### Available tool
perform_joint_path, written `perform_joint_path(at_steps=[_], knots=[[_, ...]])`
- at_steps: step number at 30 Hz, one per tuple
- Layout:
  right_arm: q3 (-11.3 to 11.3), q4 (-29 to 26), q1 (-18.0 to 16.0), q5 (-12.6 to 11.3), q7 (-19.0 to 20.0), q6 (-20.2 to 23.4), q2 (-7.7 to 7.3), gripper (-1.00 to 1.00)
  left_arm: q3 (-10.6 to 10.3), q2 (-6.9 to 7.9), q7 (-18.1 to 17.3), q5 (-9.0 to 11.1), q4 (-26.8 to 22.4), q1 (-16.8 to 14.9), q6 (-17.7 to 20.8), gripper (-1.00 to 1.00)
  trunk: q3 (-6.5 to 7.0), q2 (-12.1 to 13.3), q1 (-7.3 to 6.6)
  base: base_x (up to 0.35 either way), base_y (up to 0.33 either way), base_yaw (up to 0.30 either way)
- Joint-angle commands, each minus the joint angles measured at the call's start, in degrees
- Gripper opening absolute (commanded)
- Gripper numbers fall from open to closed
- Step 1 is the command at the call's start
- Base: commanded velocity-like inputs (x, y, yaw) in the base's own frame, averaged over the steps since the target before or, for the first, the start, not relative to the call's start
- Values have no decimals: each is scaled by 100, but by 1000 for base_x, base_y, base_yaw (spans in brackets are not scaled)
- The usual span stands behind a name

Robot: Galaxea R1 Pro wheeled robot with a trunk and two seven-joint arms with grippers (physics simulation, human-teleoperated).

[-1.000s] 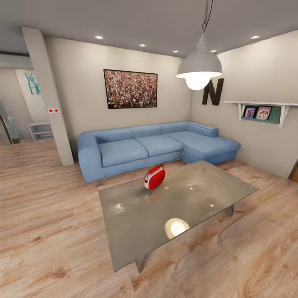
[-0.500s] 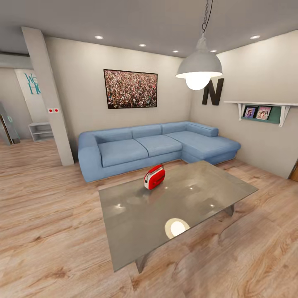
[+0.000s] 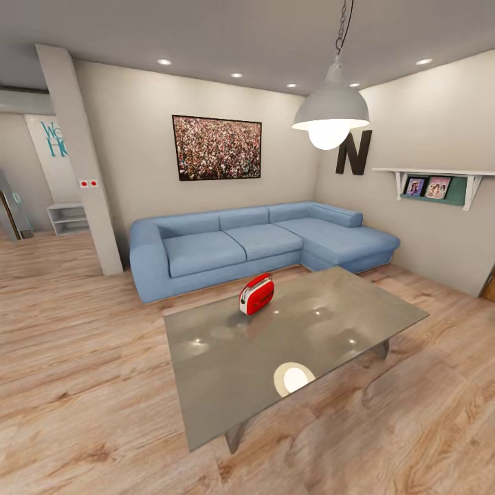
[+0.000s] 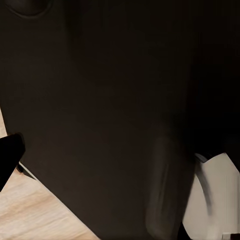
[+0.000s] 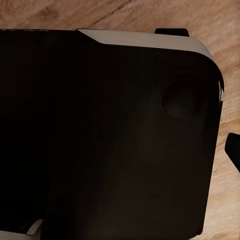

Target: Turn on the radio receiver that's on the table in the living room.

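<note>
red radio, grey table, blue sofa

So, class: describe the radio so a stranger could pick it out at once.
Find the blue sofa, then the low grey table in front of it. Near the table's sofa-side edge stands the radio: small, red, white-trimmed, with a thin top handle.

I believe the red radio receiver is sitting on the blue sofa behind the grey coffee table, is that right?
Not quite: the radio receiver is not on the sofa. The head view shows it standing on the glossy grey top of the table, near the table's far edge on the sofa's side. The sofa is indeed behind the table.
</note>
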Motion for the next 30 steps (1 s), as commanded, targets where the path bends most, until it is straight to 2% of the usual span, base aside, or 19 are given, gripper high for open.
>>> perform_joint_path(at_steps=[1,6,9,14,15,18,20,22,24,25,29,30], knots=[[-8,0,0,3,0,-2,0,100,1,-4,-2,3,-1,2,-1,100,0,0,0,0,0,0],[-22,-7,0,-16,-2,-20,0,100,-8,-9,-3,6,-26,0,-2,100,0,0,0,0,0,0],[-10,-155,0,-9,-10,-221,-48,100,-8,5,7,2,-373,0,0,100,0,0,0,0,0,0],[-14,-1110,-29,-2,5,-317,-339,100,-11,21,44,-5,-1217,0,59,100,0,0,0,0,0,0],[-22,-1426,-46,-1,9,-319,-430,100,-12,25,50,-11,-1533,0,78,100,0,0,0,0,0,0],[-32,-2140,-69,-4,11,-312,-558,100,-11,42,113,-25,-2235,-2,219,100,0,0,0,0,0,0],[-35,-2510,-77,-5,10,-283,-594,100,-9,54,172,-26,-2600,-14,405,100,0,0,0,0,0,0],[-37,-3047,-111,0,10,-128,-627,100,-5,78,278,-27,-3153,-69,802,100,0,0,0,0,0,0],[-38,-3663,-190,5,17,318,-647,100,3,134,360,-21,-3847,-200,1333,100,0,0,0,0,0,0],[-36,-4182,-269,7,28,762,-654,100,19,165,386,-15,-4488,-384,1681,100,0,0,0,0,0,0],[-39,-4673,-337,8,35,990,-674,100,89,178,395,-12,-5158,-624,2008,100,0,0,0,0,0,0],[-42,-4824,-356,8,37,1030,-699,100,125,181,396,-11,-5405,-717,2208,100,0,0,0,0,0,0]])
